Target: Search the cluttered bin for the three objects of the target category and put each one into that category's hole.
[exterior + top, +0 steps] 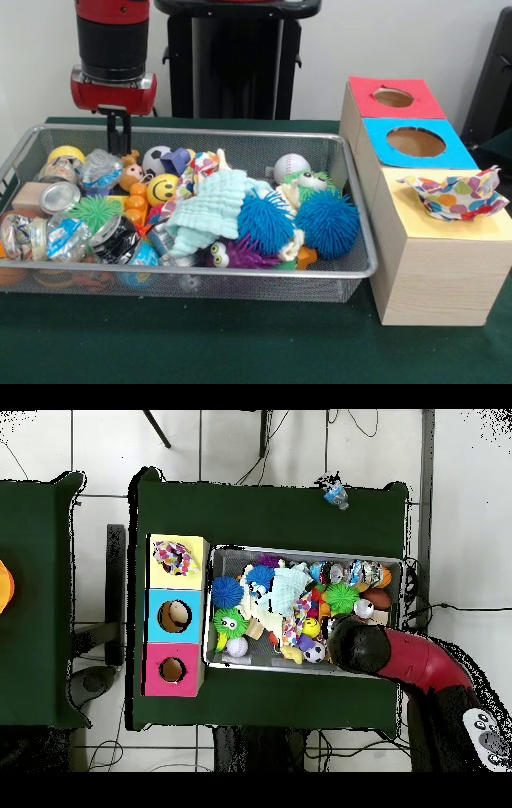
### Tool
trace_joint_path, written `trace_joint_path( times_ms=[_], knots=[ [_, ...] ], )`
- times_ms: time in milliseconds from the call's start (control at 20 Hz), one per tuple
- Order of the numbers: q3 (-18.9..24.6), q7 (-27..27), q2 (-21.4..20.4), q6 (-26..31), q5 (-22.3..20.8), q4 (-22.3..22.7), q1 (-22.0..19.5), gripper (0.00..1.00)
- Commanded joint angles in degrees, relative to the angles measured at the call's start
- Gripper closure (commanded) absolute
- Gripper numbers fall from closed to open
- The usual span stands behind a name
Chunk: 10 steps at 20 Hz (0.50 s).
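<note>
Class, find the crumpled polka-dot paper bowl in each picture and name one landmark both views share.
Front view: the paper bowl sits at the right, on the yellow-topped box, beside the bin.
Overhead view: it sits upper left, on the yellow section.
Shared landmark: the blue box top next to it.

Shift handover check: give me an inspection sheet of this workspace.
Surface: green table cloth, bare in front of the bin except for a clear-and-blue plastic item.
Job's things: wire mesh bin; wooden box with red hole, blue hole, yellow top covered by dotted paper bowl.
Clutter: blue spiky balls, pale green cloth, smiley ball, crushed cans.
Grippers: gripper hangs over the bin's far corner; state unclear.
Cables: cables on floor.
Surroundings: tiled floor, second table.
</note>
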Motion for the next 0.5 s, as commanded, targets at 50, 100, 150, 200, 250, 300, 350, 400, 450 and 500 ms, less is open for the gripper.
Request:
trace_joint_path(
  times_ms=[50,100,150,200,250,300,350,400,450,500],
  knots=[
    [1.6,6.4,1.1,4.4,2.2,-2.5,1.2,1.0],
    [1.4,6.8,0.9,3.9,2.2,-1.9,1.4,1.0],
    [1.2,7.2,0.7,3.4,2.2,-1.4,1.5,1.0],
    [1.4,7.1,0.6,3.1,2.2,-1.1,1.5,1.0],
    [1.4,7.1,0.6,3.0,2.2,-0.9,1.4,1.0],
    [1.8,6.7,0.6,2.7,2.3,-0.6,1.1,1.0],
    [1.9,6.6,0.5,2.7,2.3,-0.5,1.0,1.0],
    [1.9,6.4,0.6,2.8,2.3,-0.7,0.9,1.0],
    [1.9,6.4,0.6,2.8,2.3,-0.6,0.8,1.0],
    [2.0,6.2,0.6,2.9,2.4,-0.6,0.6,1.0]
  ],
)
